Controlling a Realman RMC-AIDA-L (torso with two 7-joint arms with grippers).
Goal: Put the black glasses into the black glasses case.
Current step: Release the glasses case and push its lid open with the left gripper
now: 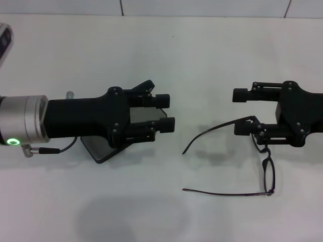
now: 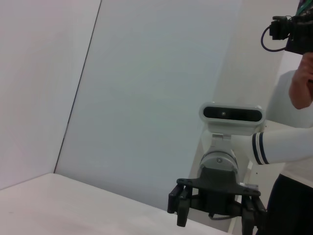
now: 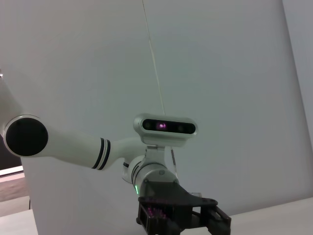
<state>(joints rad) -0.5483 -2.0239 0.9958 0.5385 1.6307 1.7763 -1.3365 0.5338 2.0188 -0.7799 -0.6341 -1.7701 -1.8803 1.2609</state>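
Note:
The black glasses lie unfolded on the white table, temple arms pointing left. One temple runs just beside the lower finger of my right gripper, which is open and empty, hovering over the glasses' hinge end. The black glasses case lies open under my left gripper. Its grey lining shows between the fingers; most of the case is hidden by the arm. My left gripper is open and empty. The two grippers face each other, apart. The left wrist view shows the right gripper far off; the right wrist view shows the left gripper.
The white table stretches around both arms, with a wall seam at the back. A grey device sits at the far left edge. A person with a bare arm stands behind the right arm.

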